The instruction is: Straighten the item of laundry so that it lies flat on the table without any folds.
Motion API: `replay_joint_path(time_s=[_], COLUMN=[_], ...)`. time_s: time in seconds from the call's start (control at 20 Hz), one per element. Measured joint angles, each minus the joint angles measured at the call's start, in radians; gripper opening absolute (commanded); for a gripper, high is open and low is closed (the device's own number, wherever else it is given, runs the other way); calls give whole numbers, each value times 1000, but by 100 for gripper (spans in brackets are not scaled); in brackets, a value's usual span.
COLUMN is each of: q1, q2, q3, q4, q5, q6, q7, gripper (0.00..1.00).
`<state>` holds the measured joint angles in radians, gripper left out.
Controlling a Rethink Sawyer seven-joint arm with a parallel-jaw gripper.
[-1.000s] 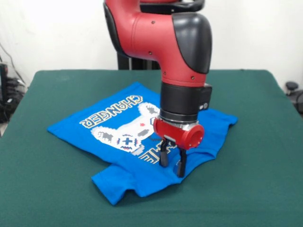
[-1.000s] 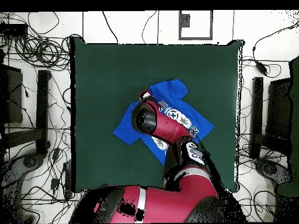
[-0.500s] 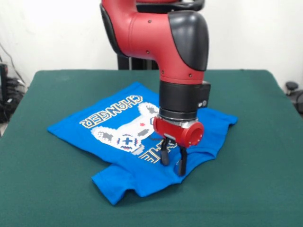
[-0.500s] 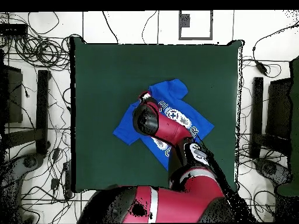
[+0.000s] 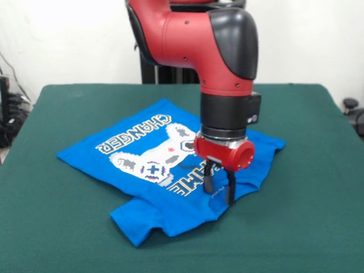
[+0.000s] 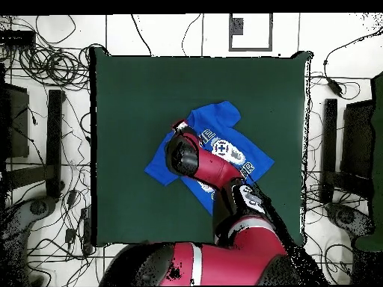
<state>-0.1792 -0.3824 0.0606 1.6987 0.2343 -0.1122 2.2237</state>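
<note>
The blue T-shirt (image 5: 85, 154) lies face up on the middle of the green table (image 5: 62, 233), with its white lettering and controller graphic showing. Its near part is rumpled, with a sleeve bunched toward the front edge. My gripper (image 5: 220, 186) points down at a slant over the shirt's near right part, beside the lettering. Its fingers (image 5: 230, 191) stand apart, with their tips on the cloth and a bit of blue cloth showing between them. In the overhead view my arm covers the gripper and much of the shirt (image 6: 224, 118) on the table (image 6: 135, 82).
My arm's red and black wrist (image 5: 227, 68) towers over the shirt's right half. Bare green felt surrounds the shirt on all sides. Cables and dark equipment (image 6: 45, 112) lie on the floor beyond the table's edges.
My gripper has shifted to the right in the front view, along the shirt's near part. Its fingers keep the same spacing. The shirt lies much as before.
</note>
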Motion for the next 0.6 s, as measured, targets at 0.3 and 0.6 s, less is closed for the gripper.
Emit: replay_joint_path(time_s=[0.3, 0.6], q1=[-1, -7], q2=[-30, -53], q3=[25, 35], q4=[51, 104], q5=[0, -12], q6=[0, -10], q7=[0, 0], gripper=[100, 100])
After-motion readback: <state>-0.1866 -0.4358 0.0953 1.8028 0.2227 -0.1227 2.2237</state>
